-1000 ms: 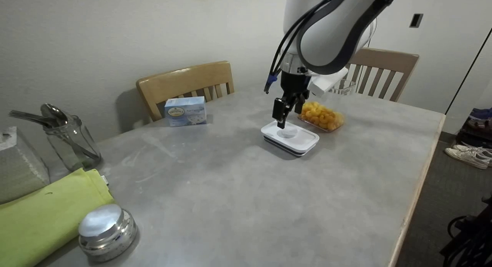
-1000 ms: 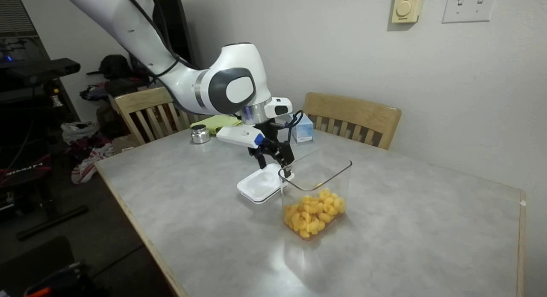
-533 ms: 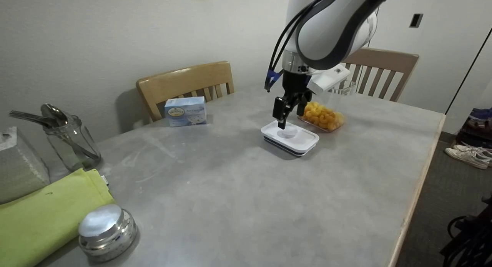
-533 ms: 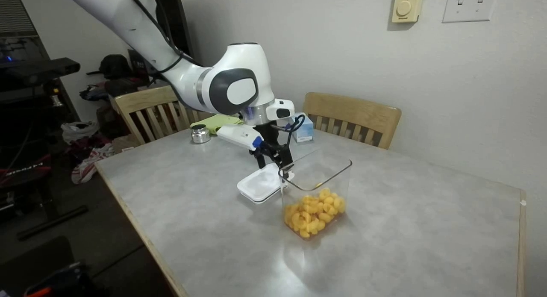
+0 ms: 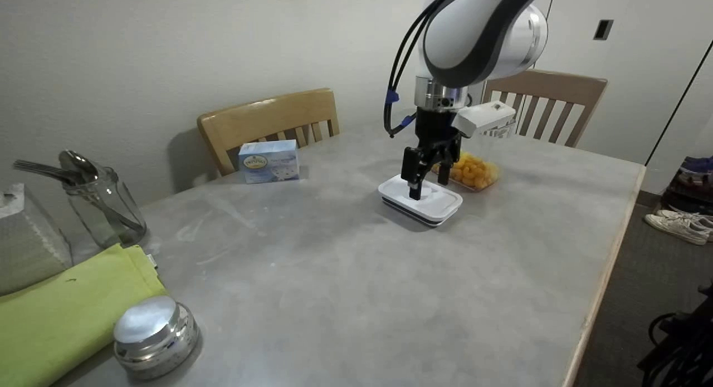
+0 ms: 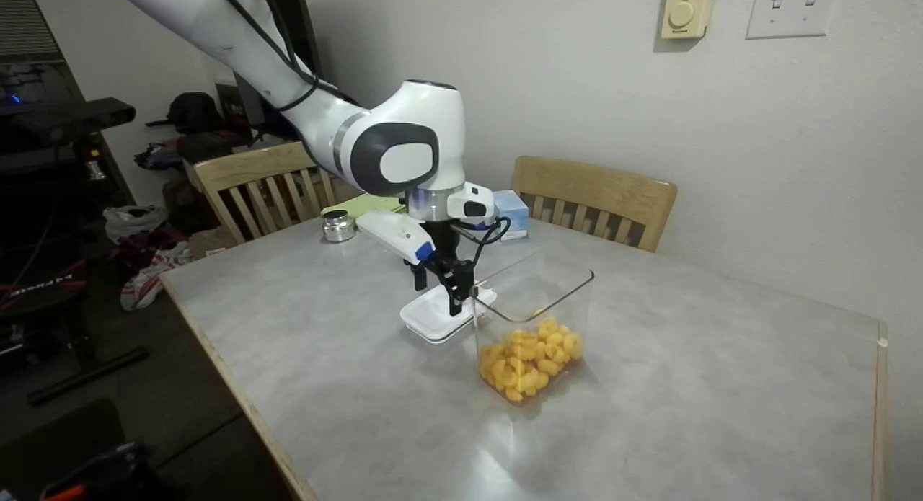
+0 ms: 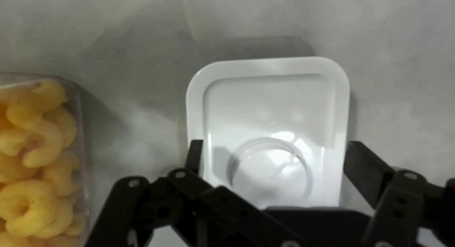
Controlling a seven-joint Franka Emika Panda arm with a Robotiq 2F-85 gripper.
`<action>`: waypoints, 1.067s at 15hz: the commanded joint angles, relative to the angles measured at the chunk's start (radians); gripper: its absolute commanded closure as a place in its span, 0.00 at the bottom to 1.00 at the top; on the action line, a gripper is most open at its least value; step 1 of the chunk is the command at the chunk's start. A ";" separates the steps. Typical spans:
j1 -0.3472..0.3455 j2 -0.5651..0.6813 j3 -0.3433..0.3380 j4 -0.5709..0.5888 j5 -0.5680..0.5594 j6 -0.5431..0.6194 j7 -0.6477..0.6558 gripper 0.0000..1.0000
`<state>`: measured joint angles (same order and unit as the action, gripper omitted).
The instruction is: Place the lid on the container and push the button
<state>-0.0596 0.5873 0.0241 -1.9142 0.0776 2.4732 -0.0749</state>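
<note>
The white rounded-rectangular lid [image 5: 443,204] lies flat on the table, with a round button in its centre panel. It also shows in an exterior view [image 6: 425,319] and in the wrist view [image 7: 270,105]. My gripper [image 7: 274,151] is open and empty just above the lid, its fingers spread on either side of the round button. In the wrist view one finger is over the lid's left edge, the other at its right edge. The gripper also shows in both exterior views [image 5: 429,186] [image 6: 438,295]. The clear container [image 6: 562,297] with orange-yellow contents stands upright and uncovered beside the lid.
A blue-and-white box [image 5: 270,161] stands near the table's wall-side edge. A glass jar with cutlery [image 5: 108,206], a green cloth [image 5: 83,303] and a shiny metal jar [image 5: 156,337] are farther off. Wooden chairs [image 6: 595,198] stand around the table.
My gripper has come down and shifted over the lid, moving right in an exterior view and its fingers nearer the lid's surface. The lid and container have not moved.
</note>
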 commanded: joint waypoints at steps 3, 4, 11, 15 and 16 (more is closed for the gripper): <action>-0.078 0.006 0.079 0.015 0.093 0.022 -0.172 0.00; -0.077 0.007 0.077 0.017 0.085 0.028 -0.184 0.00; -0.080 0.026 0.069 0.022 0.071 0.038 -0.228 0.00; -0.075 0.047 0.058 0.023 0.049 0.051 -0.235 0.00; -0.076 0.054 0.059 0.023 0.047 0.058 -0.237 0.00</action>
<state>-0.1230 0.6140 0.0796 -1.9011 0.1393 2.5069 -0.2850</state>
